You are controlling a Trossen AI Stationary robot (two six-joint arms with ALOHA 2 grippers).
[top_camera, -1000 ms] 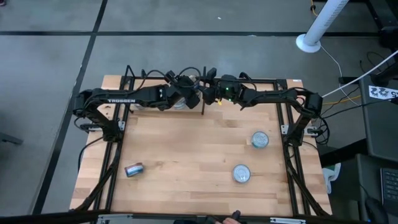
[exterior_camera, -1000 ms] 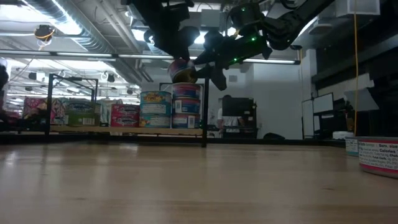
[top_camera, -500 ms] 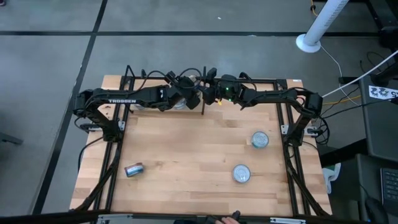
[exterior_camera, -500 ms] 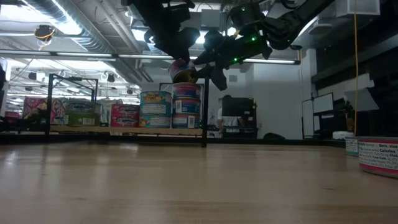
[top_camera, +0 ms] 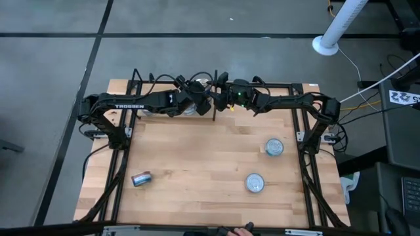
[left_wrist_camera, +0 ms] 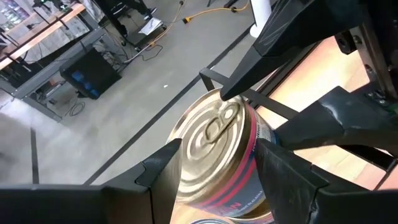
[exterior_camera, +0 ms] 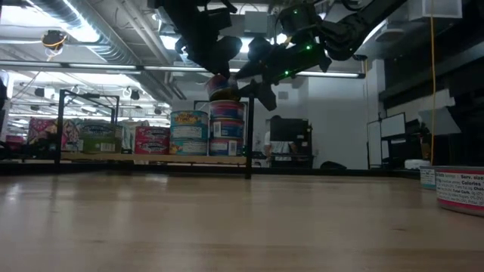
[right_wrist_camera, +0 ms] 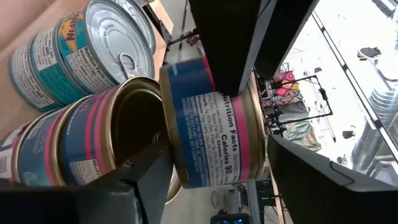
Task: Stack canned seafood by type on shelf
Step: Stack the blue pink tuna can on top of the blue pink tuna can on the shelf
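White pole (top_camera: pixel 338 25), perhaps a stand

far-row tins (top_camera: pixel 197 108) hidden under arms in high view, labels (exterior_camera: pixel 113 138) too small

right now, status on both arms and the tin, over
Left end effector shut on the gold-top tin, above the back stack. Right end effector open, fingers flanking the same tin. Three tins loose on the table top. Divider bar close by.
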